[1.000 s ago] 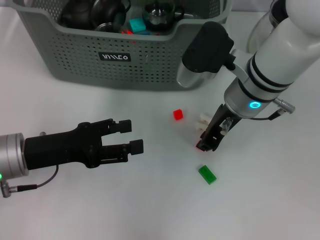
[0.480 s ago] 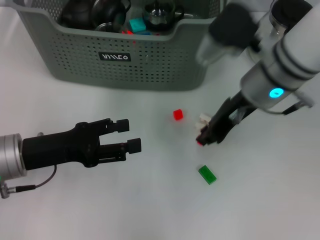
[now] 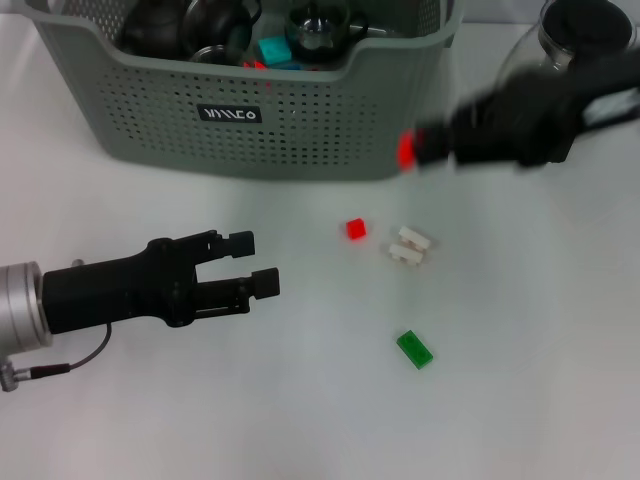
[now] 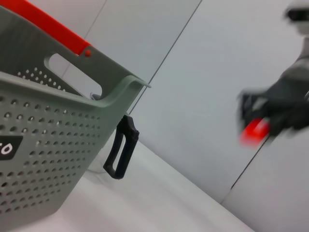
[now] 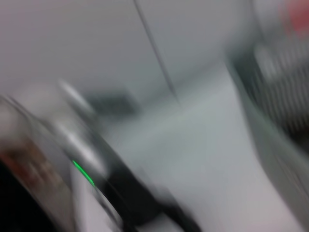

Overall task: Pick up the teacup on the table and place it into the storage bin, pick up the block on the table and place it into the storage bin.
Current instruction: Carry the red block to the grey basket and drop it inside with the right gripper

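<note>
Several loose pieces: four small blocks lay on the white surface (image 3: 120, 420) below the bin, so the block half of the task looked unfinished.
Left gripper: the left gripper (image 3: 258, 266) hovered low over the surface, well apart from every block, its jaws parted and holding nothing; it looked parked.
Storage bin: the grey-green perforated storage bin (image 3: 300, 130) stood at the far side of the surface, already holding dark glassware and a teal block (image 3: 273, 49); I judged the teacup step likely done, since no cup stood on the surface.
Black handle: the left wrist view showed a black handle (image 4: 121, 153) just beside the bin's corner.
Red cube: a red cube (image 3: 355, 229) sat on the surface below the bin's front wall.
White bricks: a pair of white bricks (image 3: 410, 246) lay just beside the cube.
Green brick: a green brick (image 3: 415, 349) lay nearer the robot, apart from the others.
Carried block: a red block (image 3: 406, 150) was up off the surface, level with the bin's right front corner and not yet over its rim.
Right gripper: the right gripper (image 3: 425, 147) was blurred with motion, jaws clenched on the red block.
Remaining: release into the bin, then seemingly the loose pieces.
</note>
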### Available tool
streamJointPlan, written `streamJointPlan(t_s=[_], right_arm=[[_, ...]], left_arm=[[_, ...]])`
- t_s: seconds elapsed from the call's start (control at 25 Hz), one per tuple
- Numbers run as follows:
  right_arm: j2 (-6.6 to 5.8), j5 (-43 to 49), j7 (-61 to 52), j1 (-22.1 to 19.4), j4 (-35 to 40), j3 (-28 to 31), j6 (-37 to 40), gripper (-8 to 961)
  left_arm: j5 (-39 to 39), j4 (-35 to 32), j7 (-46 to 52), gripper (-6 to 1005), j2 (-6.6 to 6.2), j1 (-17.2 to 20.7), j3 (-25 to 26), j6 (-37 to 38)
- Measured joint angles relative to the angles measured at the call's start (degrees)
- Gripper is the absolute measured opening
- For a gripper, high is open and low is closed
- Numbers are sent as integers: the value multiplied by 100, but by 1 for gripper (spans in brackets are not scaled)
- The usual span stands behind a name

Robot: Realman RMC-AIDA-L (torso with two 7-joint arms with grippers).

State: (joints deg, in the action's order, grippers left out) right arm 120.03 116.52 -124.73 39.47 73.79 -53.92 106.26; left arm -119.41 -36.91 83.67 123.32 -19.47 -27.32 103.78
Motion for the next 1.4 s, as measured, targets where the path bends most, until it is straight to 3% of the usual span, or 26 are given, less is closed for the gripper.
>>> streamJointPlan(t_s=[0.16, 0.24, 0.4, 0.56, 0.76, 1.0, 1.16, 1.4], right_arm=[[-51, -1793, 755, -23, -561, 1051, 393, 205], [-110, -2414, 939, 7, -874, 1209, 243, 205], [-170, -2522, 1046, 239, -1066, 1113, -484, 205], [-229, -1669, 690, 686, -906, 697, -1556, 205], [-322, 252, -535, 1612, -904, -154, -2818, 205], [64, 3152, -1664, 2827, -1335, -1036, -3833, 206], [72, 3464, -2136, 3153, -1923, -1803, -4549, 206], [64, 3317, -2165, 3371, -2575, -1928, -4918, 206]], left_arm=[[6, 0, 20, 828, -9, -21, 0, 4], [20, 0, 31, 828, -10, -29, -1, 20], [9, -1, 41, 828, -21, -29, 1, 46], [2, -14, 43, 828, -34, 19, 33, 69], [-2, -13, 36, 828, -37, 47, 93, 84], [-4, -1, 55, 827, -33, 6, 67, 90], [-4, 7, 56, 827, -27, 21, 82, 91], [0, 9, 56, 827, -11, 59, 90, 91]])
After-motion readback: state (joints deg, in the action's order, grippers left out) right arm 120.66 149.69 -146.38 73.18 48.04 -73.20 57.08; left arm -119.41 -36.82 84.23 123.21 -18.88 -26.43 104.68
